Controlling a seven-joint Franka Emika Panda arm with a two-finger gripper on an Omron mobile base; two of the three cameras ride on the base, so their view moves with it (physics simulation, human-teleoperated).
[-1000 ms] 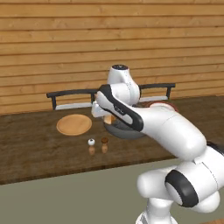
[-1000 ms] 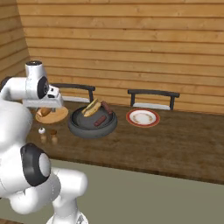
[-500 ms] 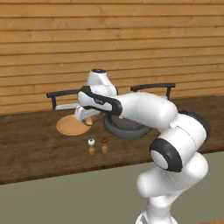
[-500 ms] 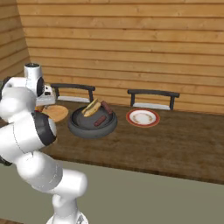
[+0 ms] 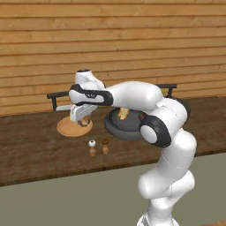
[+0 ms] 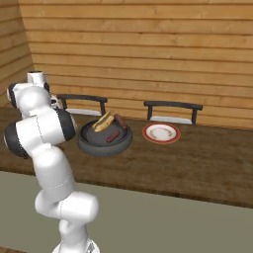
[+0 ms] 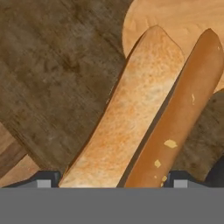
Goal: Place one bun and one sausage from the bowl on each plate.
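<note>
1. The gripper hangs over the wooden plate at the left end of the dark counter, reaching out from the white arm.
2. In the hand view the bun runs up from between the two finger tips, its split faces showing; the jaws pinch it, one tip on each side of its lower end.
3. The bun's far end lies over the wooden plate's edge in that view; whether it touches the plate cannot be told.
4. The bowl sits right of the wooden plate and holds a second bun and two sausages.
5. The red-rimmed plate lies just right of the bowl.
6. Two small shakers stand in front of the wooden plate.
</note>
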